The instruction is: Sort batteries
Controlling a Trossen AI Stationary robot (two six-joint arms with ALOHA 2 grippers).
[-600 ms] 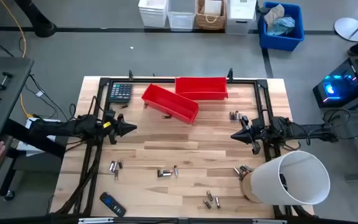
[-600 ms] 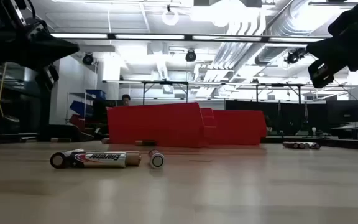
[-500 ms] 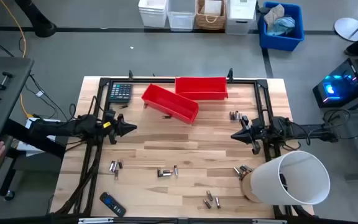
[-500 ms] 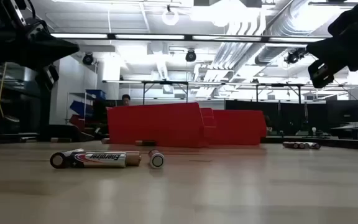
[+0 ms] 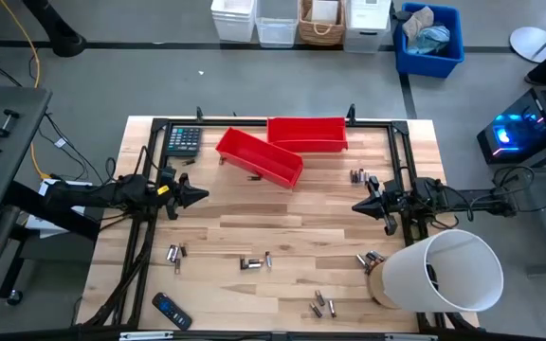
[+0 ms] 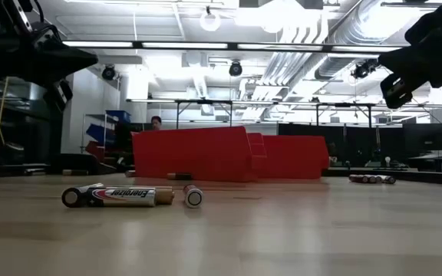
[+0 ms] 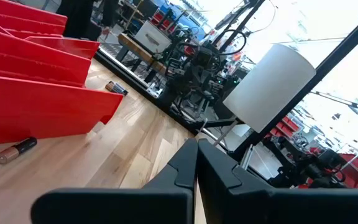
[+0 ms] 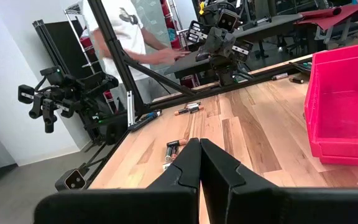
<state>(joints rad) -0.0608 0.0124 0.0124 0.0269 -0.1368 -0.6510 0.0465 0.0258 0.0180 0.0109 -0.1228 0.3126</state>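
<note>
Tools [image 5: 200, 196] above scattered silver batteries [image 5: 256, 262]

Much of the scene lay out of sight or too small to read.

From above, the batteries [image 5: 245, 262] were specks with unreadable labels, and a white cylinder [image 5: 448, 271] hid the surface's near right corner. In the low view, the red bins [image 6: 198, 153] blocked whatever lay behind them. The person [image 8: 129, 25] beyond the surface was cut off at the frame's top.
</note>
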